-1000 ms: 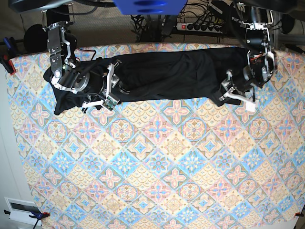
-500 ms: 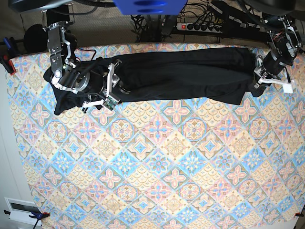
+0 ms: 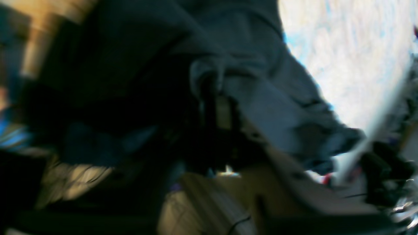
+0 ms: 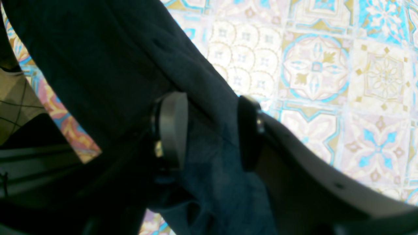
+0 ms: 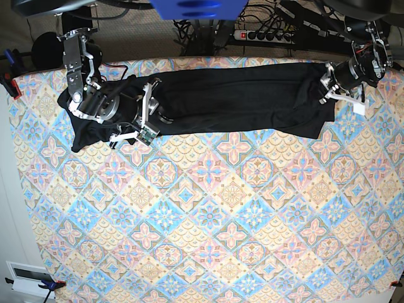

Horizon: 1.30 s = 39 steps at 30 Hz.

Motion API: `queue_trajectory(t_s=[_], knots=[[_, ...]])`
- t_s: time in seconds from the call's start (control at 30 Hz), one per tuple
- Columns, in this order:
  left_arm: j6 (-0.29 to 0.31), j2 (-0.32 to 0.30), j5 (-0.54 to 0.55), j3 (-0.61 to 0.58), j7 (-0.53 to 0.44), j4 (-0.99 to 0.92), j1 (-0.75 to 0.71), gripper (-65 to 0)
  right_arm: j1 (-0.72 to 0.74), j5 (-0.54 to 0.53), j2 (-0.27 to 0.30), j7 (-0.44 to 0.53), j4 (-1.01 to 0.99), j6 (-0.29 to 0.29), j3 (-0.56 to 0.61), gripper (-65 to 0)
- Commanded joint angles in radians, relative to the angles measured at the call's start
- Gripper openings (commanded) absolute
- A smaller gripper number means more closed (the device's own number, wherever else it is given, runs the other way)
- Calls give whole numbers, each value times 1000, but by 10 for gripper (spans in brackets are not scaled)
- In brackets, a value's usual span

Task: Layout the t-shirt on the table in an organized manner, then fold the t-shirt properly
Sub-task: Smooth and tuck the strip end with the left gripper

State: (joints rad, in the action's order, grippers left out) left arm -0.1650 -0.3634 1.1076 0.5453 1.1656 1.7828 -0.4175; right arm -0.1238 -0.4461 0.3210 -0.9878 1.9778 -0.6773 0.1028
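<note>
The black t-shirt lies stretched in a long band along the far side of the patterned table. My right gripper hovers well above its left part. In the right wrist view the right gripper is open, with dark t-shirt fabric lying loose below the fingers on the table. My left gripper is at the shirt's right end, by the far right corner. The left wrist view is badly blurred: bunched t-shirt shows beside the table, and the jaws cannot be made out.
A power strip and cables lie beyond the table's far edge. A blue part hangs over the top middle. A red clamp grips the left edge, and a white box sits by the near left corner.
My left gripper has swung out and back toward the far right corner, drawing the shirt's right end out longer and straighter. The right arm has stayed put.
</note>
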Motion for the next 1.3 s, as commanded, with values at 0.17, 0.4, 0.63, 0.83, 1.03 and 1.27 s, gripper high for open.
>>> queue_trajectory(t_s=[0.17, 0.4, 0.63, 0.83, 1.03, 1.27], knots=[[3, -26, 16, 132, 12, -30, 1, -315, 6, -13, 8, 23, 18, 0, -2, -410], [3, -79, 6, 163, 24, -169, 42, -317, 6, -13, 7, 23, 18, 0, -1, -410], [3, -176, -42, -14, 24, -265, 121, -317, 6, -13, 7, 23, 18, 0, -1, -410], [3, -174, -159, -146, 24, -265, 141, -317, 6, -13, 7, 23, 18, 0, -1, -410], [5, -173, -154, -281, 26, -265, 139, -324, 11, -13, 7, 23, 18, 0, -1, -410], [147, -176, -44, -282, 26, -263, 134, -531, 11, -13, 7, 23, 18, 0, -1, -410]])
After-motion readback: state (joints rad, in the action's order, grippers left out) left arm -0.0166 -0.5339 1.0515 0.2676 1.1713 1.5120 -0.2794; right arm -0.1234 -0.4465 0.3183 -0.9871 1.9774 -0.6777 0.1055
